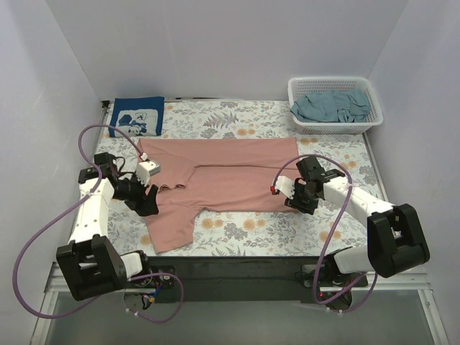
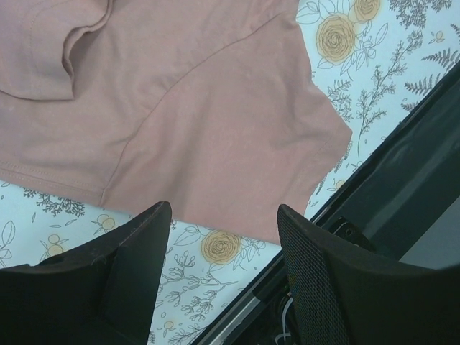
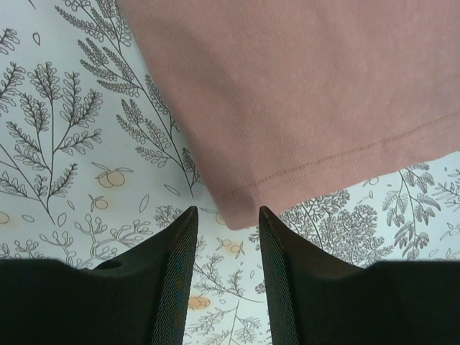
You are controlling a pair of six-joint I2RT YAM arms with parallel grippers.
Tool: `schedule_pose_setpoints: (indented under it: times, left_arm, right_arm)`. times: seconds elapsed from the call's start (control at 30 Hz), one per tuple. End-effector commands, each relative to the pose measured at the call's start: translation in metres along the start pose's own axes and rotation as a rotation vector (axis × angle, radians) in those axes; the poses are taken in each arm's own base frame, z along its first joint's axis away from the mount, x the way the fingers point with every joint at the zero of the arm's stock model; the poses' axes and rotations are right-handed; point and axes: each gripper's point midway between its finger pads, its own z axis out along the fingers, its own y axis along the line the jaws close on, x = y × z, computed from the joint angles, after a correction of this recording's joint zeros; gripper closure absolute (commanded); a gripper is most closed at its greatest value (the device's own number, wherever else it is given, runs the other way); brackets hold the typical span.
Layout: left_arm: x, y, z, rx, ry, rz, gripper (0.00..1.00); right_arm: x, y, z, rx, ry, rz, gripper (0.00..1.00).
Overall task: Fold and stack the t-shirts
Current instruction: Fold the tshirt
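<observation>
A dusty-pink t-shirt lies spread on the floral table cloth, partly folded, one sleeve hanging toward the front left. My left gripper is open and empty beside that sleeve; in the left wrist view the sleeve lies just beyond the fingertips. My right gripper is open and empty at the shirt's right bottom corner; that hem corner sits just ahead of the gap between the jaws. A folded navy t-shirt with white print lies at the back left. A grey-teal t-shirt is crumpled in the basket.
A white lattice basket stands at the back right. The floral table cloth covers the table. A black table edge runs along the front, also shown in the left wrist view. White walls close the sides and back.
</observation>
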Motion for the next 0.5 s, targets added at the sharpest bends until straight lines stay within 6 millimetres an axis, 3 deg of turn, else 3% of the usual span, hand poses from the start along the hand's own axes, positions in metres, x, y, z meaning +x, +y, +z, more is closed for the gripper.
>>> schedule_pose_setpoints:
  times: [0.0, 0.13, 0.23, 0.27, 0.3, 0.47]
  left_arm:
    - [0.006, -0.007, -0.002, -0.007, 0.014, 0.058, 0.40]
    - [0.030, -0.016, 0.004, -0.011, 0.078, 0.150, 0.39]
    - [0.059, -0.022, 0.017, -0.015, 0.193, 0.256, 0.41]
    - [0.073, -0.027, 0.024, -0.005, 0.233, 0.297, 0.42]
    - [0.073, -0.015, 0.027, -0.067, 0.247, 0.340, 0.42]
    - [0.083, -0.003, 0.040, -0.115, 0.333, 0.436, 0.45]
  right_arm:
    - [0.000, 0.006, 0.011, -0.015, 0.001, -0.025, 0.55]
    - [0.010, 0.013, 0.022, -0.029, 0.033, -0.019, 0.56]
    - [0.011, 0.016, 0.026, -0.048, 0.046, -0.011, 0.61]
    - [0.013, 0.014, 0.027, -0.049, 0.055, -0.008, 0.66]
    - [0.013, 0.014, 0.027, -0.050, 0.059, -0.008, 0.70]
    - [0.012, 0.012, 0.028, -0.050, 0.069, 0.004, 0.88]
